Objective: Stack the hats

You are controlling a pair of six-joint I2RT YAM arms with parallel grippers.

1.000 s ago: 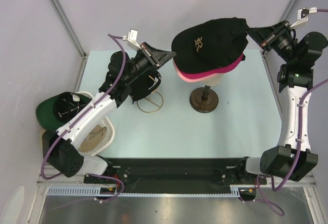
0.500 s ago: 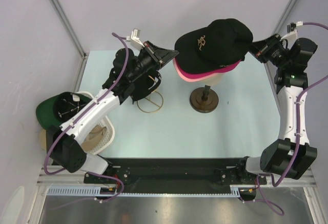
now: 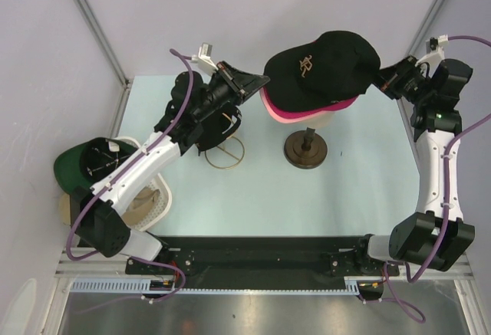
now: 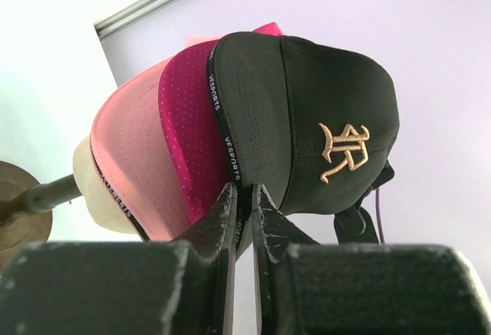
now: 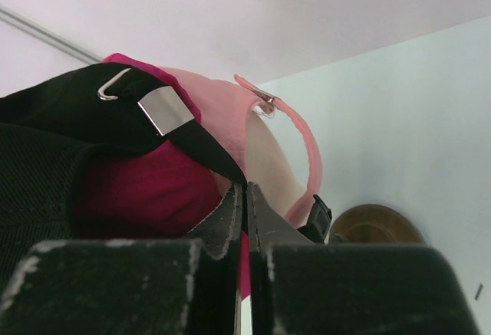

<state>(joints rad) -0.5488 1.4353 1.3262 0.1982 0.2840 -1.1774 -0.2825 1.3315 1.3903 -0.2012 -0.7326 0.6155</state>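
Note:
A black hat with a gold logo (image 3: 322,63) sits topmost over a magenta hat (image 3: 311,110) and a light pink hat (image 3: 278,116) on the beige mannequin head (image 3: 326,120). My left gripper (image 3: 262,83) is shut on the black hat's brim edge (image 4: 230,132), with the magenta hat (image 4: 188,136) and pink hat (image 4: 126,159) brims beside it. From the other side, my right gripper (image 3: 381,82) is shut on the black hat's back strap (image 5: 153,109). A dark green hat (image 3: 73,165) hangs at the far left, and a tan hat (image 3: 142,206) lies in the basket.
The mannequin's round brown base (image 3: 305,149) stands mid-table. A gold wire ring stand (image 3: 224,151) sits under my left arm. The white mesh basket (image 3: 159,211) is at the near left. Grey walls close in the back and both sides.
The black hat has shifted a little to the right over the stack. My right gripper moved lower with the strap; my left gripper followed slightly right with the brim.

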